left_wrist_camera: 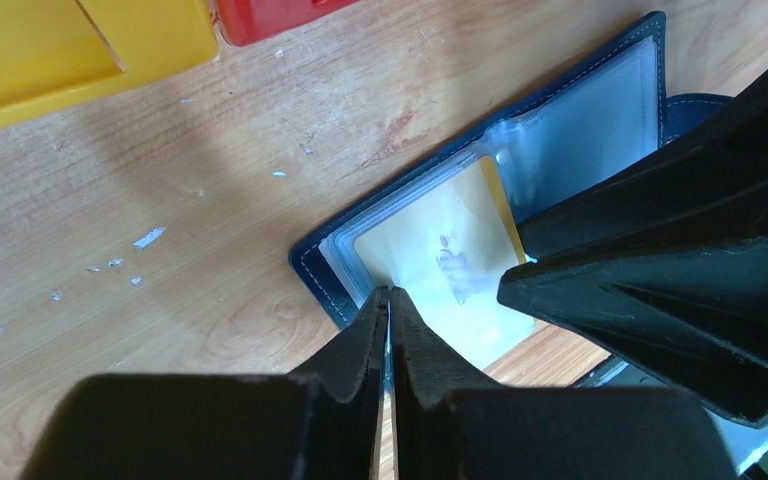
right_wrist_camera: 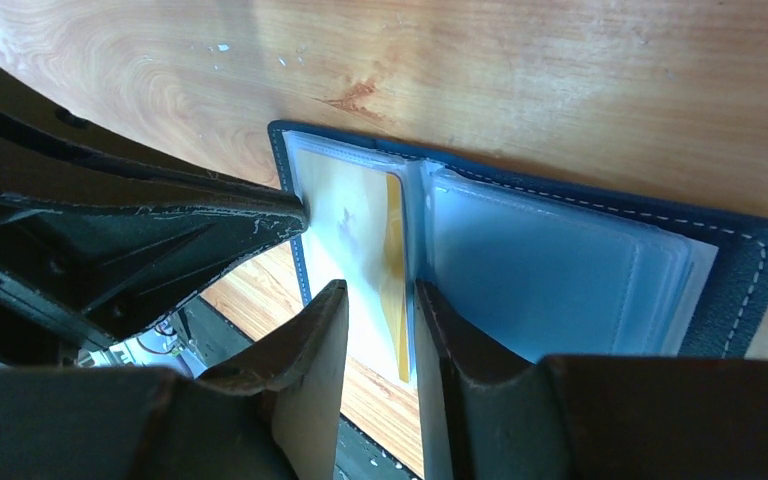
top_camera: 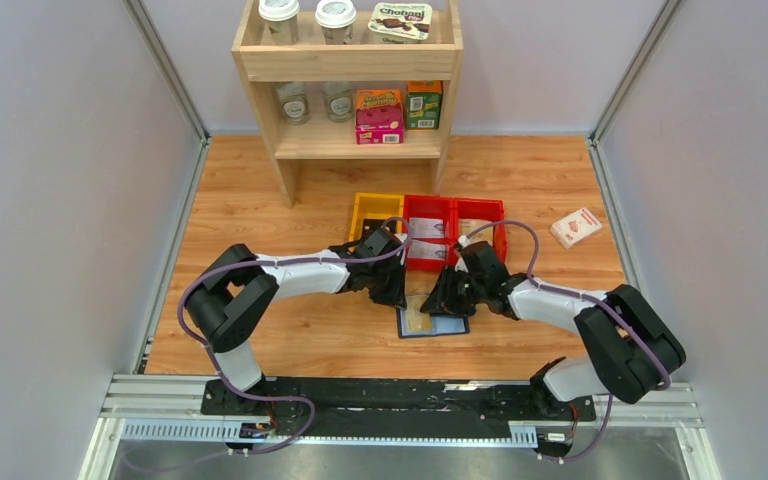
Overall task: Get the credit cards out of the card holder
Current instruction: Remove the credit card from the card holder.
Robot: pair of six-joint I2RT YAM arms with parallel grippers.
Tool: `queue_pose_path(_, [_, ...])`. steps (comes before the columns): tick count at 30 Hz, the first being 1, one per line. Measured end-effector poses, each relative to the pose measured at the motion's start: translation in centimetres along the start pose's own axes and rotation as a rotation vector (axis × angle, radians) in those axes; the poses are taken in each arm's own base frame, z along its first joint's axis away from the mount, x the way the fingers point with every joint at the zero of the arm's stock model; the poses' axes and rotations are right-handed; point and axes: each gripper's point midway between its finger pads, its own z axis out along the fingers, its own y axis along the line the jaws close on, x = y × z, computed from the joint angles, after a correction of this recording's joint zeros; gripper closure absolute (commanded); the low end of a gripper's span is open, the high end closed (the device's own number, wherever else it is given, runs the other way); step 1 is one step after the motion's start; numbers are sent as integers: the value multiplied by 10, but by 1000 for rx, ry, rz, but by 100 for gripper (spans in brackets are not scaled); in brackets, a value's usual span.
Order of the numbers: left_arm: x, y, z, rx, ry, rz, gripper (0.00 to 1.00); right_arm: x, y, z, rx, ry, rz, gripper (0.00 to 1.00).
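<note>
I am looking down at the card holder [right_wrist_camera: 760, 250], which is lying open and flat on the wooden table [left_wrist_camera: 160, 230], directly under both pincers. My left pincer [left_wrist_camera: 388, 296] is clenched, with only a hairline slit showing between its fingers. Its tips are sitting at the navy edge of the page nearer to it, and I cannot tell whether a bit of sleeve is caught in that slit.

Just ahead of those tips a pale yellow credit card [left_wrist_camera: 430, 250] is showing through a clear sleeve. Glare is blurring its print, and the right pincer [right_wrist_camera: 380, 295] is covering one corner. That pincer is released, its fingers parted and straddling the inner strip of the same page beside the fold. I am unable to see whether its tips are touching the plastic.

To the right of its fingers a stack of blue-grey sleeves [right_wrist_camera: 550, 270] is lying too cloudy for me to say what it is holding. Beyond my left pincer, a yellow bin [left_wrist_camera: 60, 50] and a red bin [left_wrist_camera: 260, 15] are running off the frame. From overhead, both grippers are covering only the upper part of the holder.
</note>
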Motion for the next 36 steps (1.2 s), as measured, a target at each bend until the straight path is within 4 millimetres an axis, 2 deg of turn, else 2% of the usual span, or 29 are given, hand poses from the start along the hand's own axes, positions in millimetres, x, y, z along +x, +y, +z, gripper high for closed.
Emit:
queue_pose_path(9, [2,3,0,-9,8,-3,95,6,5,-2,-119,-1,-11,75])
queue_pose_path(15, [2,5,-1,-16,12,-5,97,6,13,-7,-189,-14,-20,83])
queue_pose_path(18, [2,5,-1,-14,13,-6,98,6,13,-8,-204,-18,-15,87])
queue_pose_path(27, [2,8,-2,-22,15,-8,99,7,13,-2,-225,6,15,88])
queue_pose_path(32, [1,9,-2,-32,11,-4,99,10,8,3,-219,28,32,100])
queue_pose_path(36, [0,9,-2,-36,8,-4,98,11,7,4,-217,36,40,100])
